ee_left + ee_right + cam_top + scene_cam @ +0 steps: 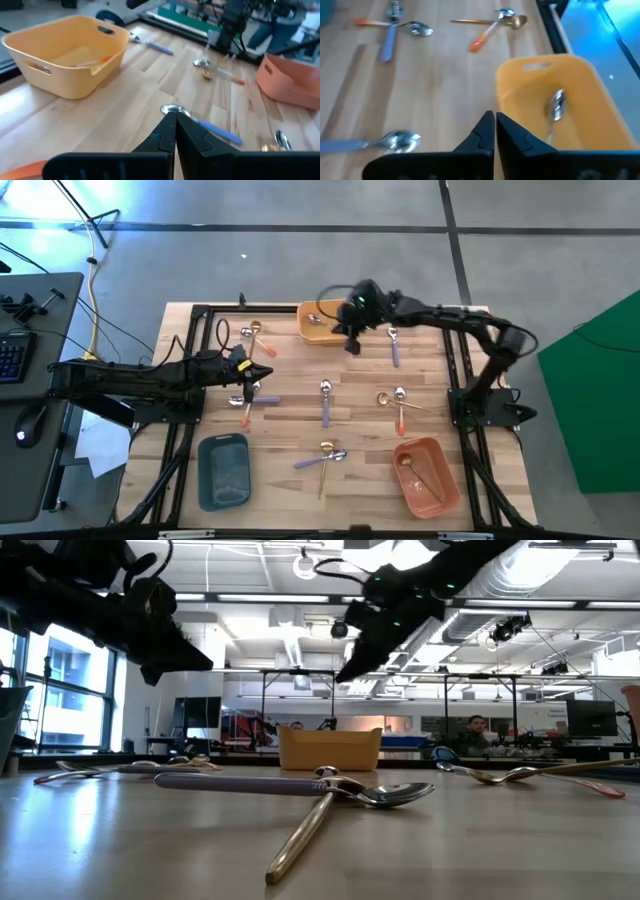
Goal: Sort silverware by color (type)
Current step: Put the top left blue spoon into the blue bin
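Spoons lie scattered flat on the wooden table. A lavender-handled spoon [325, 402] lies mid-table, another [394, 346] near the far edge. A gold and an orange-handled spoon [396, 404] lie crossed to the right, and a gold and a lavender one [330, 795] are crossed near the front. One spoon [555, 107] lies in the yellow tray [312, 332]. My left gripper [175, 122] is shut and empty, raised above a lavender spoon [210, 127]. My right gripper [495, 122] is shut and empty, raised beside the yellow tray's near wall [545, 70].
A teal tray [222, 470] stands at the near left. A pink-orange tray [430, 480] at the near right holds a gold spoon. More spoons lie by the left arm [248, 398] and at the far left [252, 335]. Black frame rails run along the table's sides.
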